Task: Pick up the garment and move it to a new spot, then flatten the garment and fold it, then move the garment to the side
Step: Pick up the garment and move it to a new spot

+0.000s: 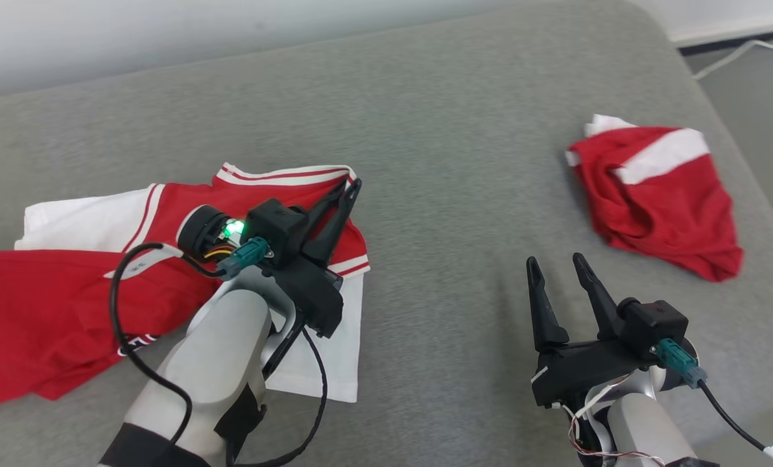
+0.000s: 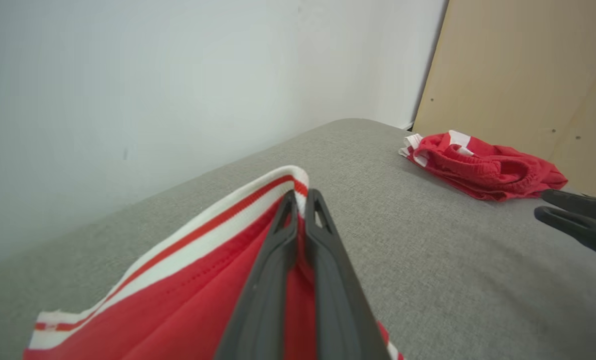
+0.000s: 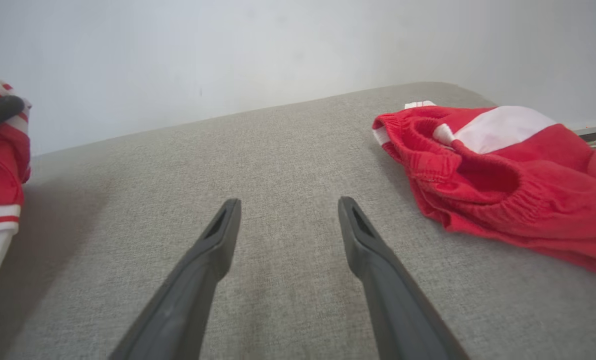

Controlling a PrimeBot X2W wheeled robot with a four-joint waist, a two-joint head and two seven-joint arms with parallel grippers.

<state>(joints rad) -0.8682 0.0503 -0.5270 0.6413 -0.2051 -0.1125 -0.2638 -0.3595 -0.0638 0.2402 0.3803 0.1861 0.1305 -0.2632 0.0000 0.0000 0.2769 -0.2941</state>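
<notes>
A red and white jersey (image 1: pixel 69 292) lies spread on the grey cushion at the left, with a white sleeve toward the front. My left gripper (image 1: pixel 351 188) is shut on the jersey's striped red-and-white hem (image 2: pixel 213 225), lifting that edge a little off the cushion. In the left wrist view the two fingers (image 2: pixel 273 265) press together on the red cloth. My right gripper (image 1: pixel 556 264) hovers open over bare cushion at the lower right, its fingers (image 3: pixel 213 250) spread with nothing between them. The jersey's lifted edge (image 3: pixel 0 165) appears at the far left of the right wrist view.
A crumpled pair of red shorts with a white stripe (image 1: pixel 659 194) lies at the right of the grey cushion (image 1: pixel 451 162). A pale wall runs behind it. A wooden panel (image 2: pixel 528 75) stands beyond the shorts. A white cable (image 1: pixel 737 55) lies on the floor at the upper right.
</notes>
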